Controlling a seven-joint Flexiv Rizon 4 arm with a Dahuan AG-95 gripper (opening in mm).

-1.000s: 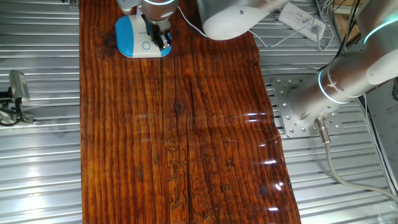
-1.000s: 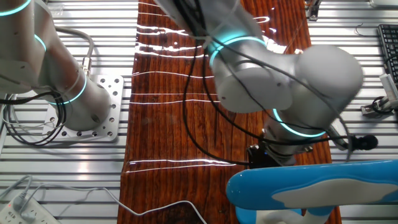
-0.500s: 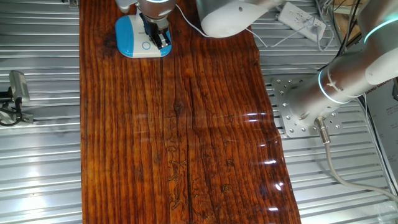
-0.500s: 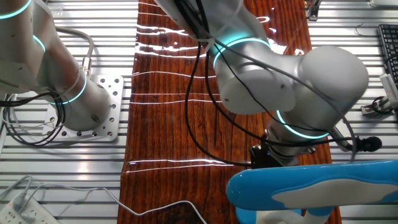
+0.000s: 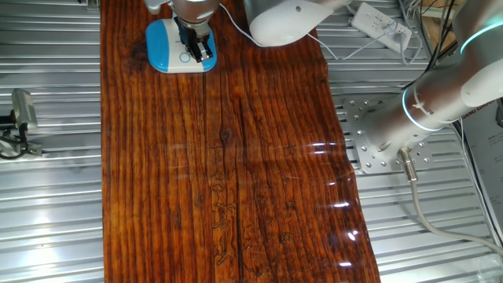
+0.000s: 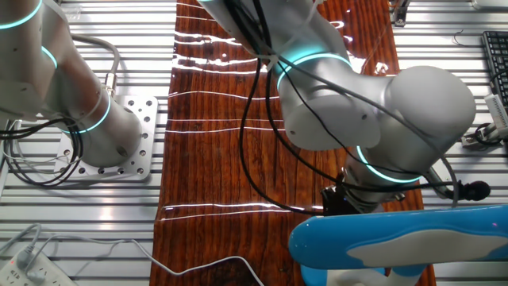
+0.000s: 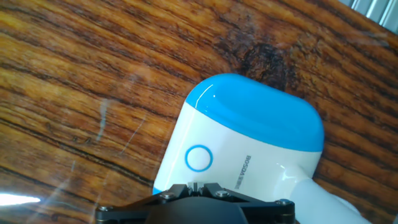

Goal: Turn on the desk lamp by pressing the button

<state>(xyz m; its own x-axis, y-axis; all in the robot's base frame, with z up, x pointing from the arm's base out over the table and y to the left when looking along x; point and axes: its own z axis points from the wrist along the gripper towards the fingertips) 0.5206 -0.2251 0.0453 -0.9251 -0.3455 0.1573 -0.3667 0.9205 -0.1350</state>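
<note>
The desk lamp stands at the far left end of the wooden table, with a blue-and-white rounded base. In the hand view the base fills the middle, and the button is a small blue-outlined circle on its white face. My gripper hangs just above the base, its fingertips together right beside the button. In one fixed view the gripper is over the base's right half. In the other fixed view a blue-and-white part of the lamp fills the foreground and the arm hides the fingertips.
A white power strip lies behind the table's far right corner, and also shows at the lower left of the other fixed view. A white cable runs from the lamp. A metal mounting plate holds the arm's base to the right.
The gripper and arm have barely moved, with the gripper still over the lamp base. The lamp has not moved.
</note>
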